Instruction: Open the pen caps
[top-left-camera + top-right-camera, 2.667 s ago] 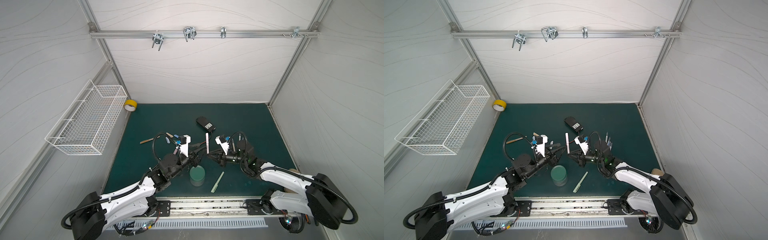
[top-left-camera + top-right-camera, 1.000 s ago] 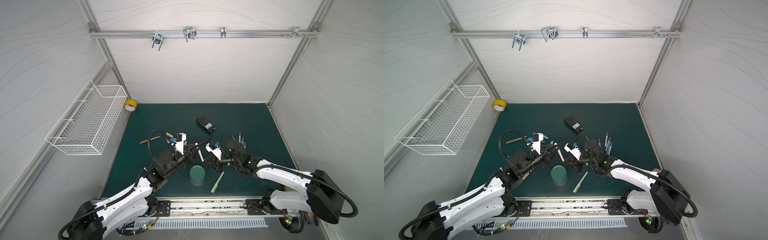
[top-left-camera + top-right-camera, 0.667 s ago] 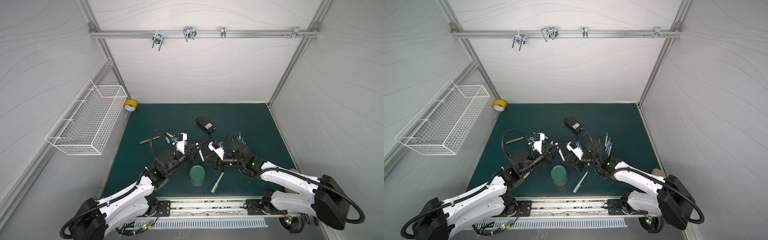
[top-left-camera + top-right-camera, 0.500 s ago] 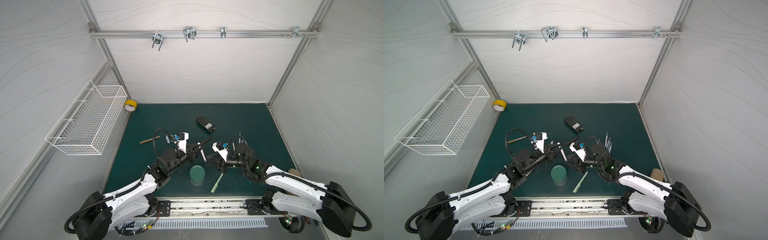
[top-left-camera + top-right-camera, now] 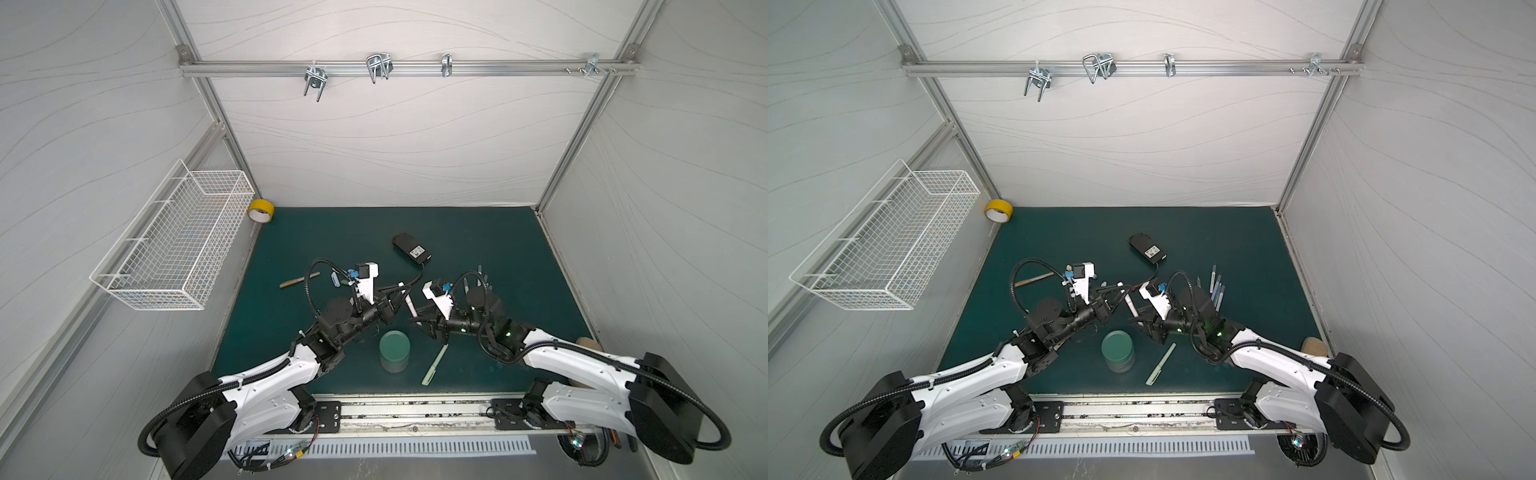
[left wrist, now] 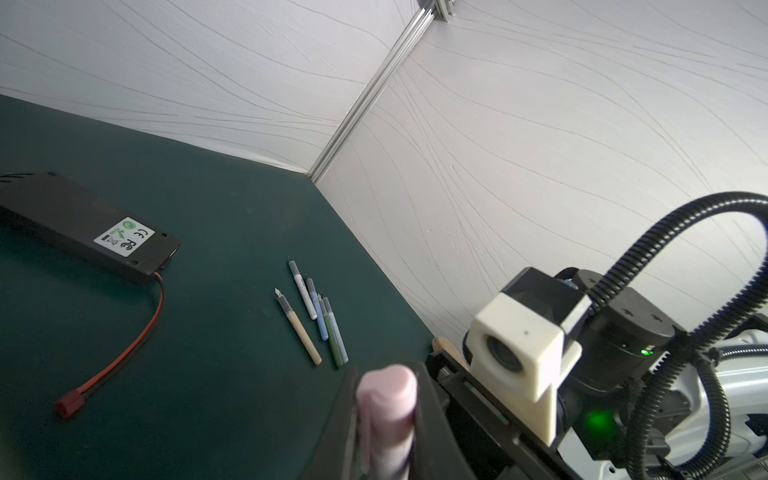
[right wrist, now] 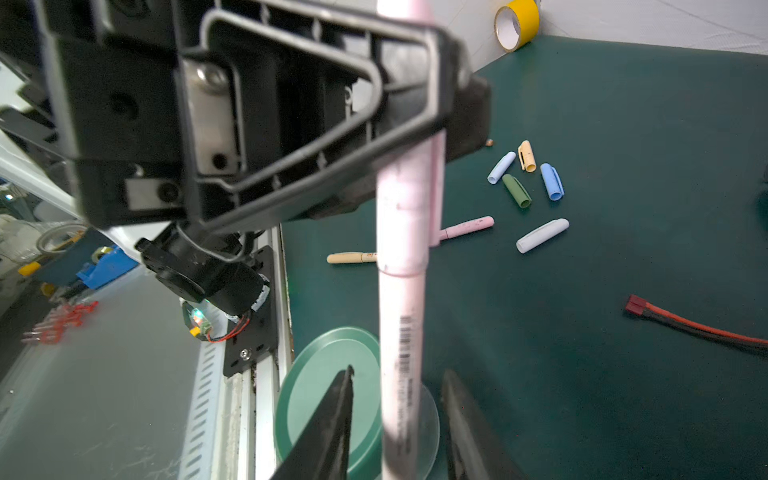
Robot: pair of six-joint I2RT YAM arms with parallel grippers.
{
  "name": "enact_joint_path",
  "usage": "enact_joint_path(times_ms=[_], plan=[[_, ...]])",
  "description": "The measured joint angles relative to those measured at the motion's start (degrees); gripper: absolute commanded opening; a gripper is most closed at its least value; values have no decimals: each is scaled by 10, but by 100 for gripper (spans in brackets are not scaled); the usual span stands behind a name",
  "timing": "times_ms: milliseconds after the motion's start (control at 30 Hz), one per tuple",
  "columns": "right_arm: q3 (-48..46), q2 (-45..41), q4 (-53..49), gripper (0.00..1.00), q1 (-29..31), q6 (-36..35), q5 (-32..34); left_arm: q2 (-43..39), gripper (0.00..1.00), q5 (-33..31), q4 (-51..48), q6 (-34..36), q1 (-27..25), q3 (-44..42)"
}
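Farthest to the left of the left gripper point(image 5: 398, 296), a tan pen point(image 5: 299, 279) lies on the green mat point(image 5: 478, 232). Nearer that gripper's wrist, a cluster of loose caps point(image 7: 516, 191) in blue, tan, green and white rests beside a second pink pen point(image 7: 465, 226), which is capped.

The left gripper is clenched on the held pink pen point(image 5: 410, 308). It pinches the pen by its cap point(image 7: 401, 208), which is still seated on the barrel point(image 7: 401, 353). From those fingers point(image 6: 432, 415) the pen slants toward the right gripper point(image 5: 422, 328). The right gripper's jaws stand released, one on each side of the barrel, with a gap showing on both sides.

On the near side of the two grippers, toward the robot's base, sit a round green lid point(image 5: 395, 347) and a pale green pen point(image 5: 434, 365). Both lie where they did a second ago. On the far side of the grippers rests the black battery pack point(image 5: 409, 249). To the right of the right gripper, past its wrist, a row of uncapped pens point(image 6: 318, 316) lies side by side.

In the earliest frame the held pen ran almost straight up the top view; now it tilts. A second ago the right gripper's wrist camera point(image 5: 434, 293) sat slightly closer to the left gripper, and it has since drawn a little to the right.
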Motion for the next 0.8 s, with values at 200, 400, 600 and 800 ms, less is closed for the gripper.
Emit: enact_joint_path(times_ms=[200,400,600,800], plan=[[0,0,2,0,0,5,3,8,31,4,9,-7,0,0],[3,0,-1,0,0,4,3,8,34,10,2,-7,0,0],[10,0,-3,0,0,4,3,9,28,12,-5,-6,0,0],[10,0,-10,0,-1,2,6,10,4,14,-9,3,0,0]])
